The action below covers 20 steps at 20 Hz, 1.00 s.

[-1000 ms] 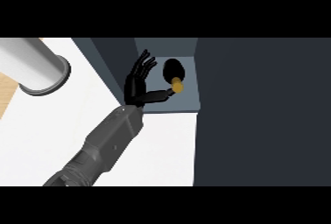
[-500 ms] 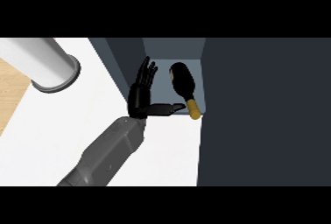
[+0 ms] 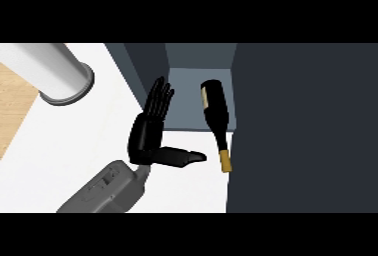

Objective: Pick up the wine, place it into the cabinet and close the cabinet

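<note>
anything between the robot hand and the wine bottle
Nothing: in the head view, only bare grey cabinet floor and white counter separate the open black robot hand from the dark gold-capped wine bottle.

No text, number or brand can be read anywhere. The wine bottle (image 3: 215, 111) carries a pale label strip near its base, but no letters or marks can be made out on it.

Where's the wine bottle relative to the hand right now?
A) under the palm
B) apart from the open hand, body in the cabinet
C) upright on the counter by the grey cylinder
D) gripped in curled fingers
B: the wine bottle is tilted with its body in the cabinet and its gold-capped neck pointing out, while the hand beside it has straight fingers and a visible gap to it.
</note>
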### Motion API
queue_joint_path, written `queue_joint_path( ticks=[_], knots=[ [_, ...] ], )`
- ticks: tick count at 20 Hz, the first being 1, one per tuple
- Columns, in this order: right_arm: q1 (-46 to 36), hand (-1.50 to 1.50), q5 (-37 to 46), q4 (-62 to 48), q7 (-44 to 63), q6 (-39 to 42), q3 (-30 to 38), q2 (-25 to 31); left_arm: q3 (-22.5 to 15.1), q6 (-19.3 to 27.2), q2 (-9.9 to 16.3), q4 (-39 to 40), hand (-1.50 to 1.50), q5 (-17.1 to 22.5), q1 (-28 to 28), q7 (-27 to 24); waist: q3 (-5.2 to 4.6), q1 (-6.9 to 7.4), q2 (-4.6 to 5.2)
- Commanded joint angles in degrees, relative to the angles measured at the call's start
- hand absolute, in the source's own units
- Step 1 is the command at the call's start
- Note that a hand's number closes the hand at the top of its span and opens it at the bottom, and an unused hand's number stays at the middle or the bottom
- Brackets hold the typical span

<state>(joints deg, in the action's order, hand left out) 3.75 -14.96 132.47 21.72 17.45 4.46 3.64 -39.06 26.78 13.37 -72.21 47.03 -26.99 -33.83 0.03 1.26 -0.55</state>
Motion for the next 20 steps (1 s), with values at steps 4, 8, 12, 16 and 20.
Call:
queue_joint_path(
  ticks=[4,8,12,16,20],
  knots=[
    [-3.6,-1.50,2.0,-0.8,1.9,-1.9,-1.4,-0.3,-3.1,8.7,8.8,-27.8,-1.50,-4.2,11.0,9.2,0.01,0.11,0.15],
    [-2.4,-1.50,-0.5,-1.1,-0.8,1.9,1.2,2.2,-1.0,6.2,9.4,-30.9,-1.50,-7.6,17.9,7.8,-0.01,-0.91,0.42],
    [0.6,1.50,-0.6,2.3,1.9,6.7,-1.1,5.8,0.6,7.9,13.2,-38.7,-1.50,-7.3,19.8,11.8,0.00,-0.86,0.32],
    [3.7,1.50,-1.1,3.3,2.3,13.8,-7.2,8.7,1.3,10.6,16.0,-42.3,-1.50,-9.3,25.2,10.0,0.05,-0.60,0.17],
    [3.7,1.50,-3.0,8.8,8.4,11.6,-11.3,8.0,5.6,4.7,22.5,-46.5,-1.50,-8.2,36.8,4.5,-0.10,-0.26,0.24]
  ],
)
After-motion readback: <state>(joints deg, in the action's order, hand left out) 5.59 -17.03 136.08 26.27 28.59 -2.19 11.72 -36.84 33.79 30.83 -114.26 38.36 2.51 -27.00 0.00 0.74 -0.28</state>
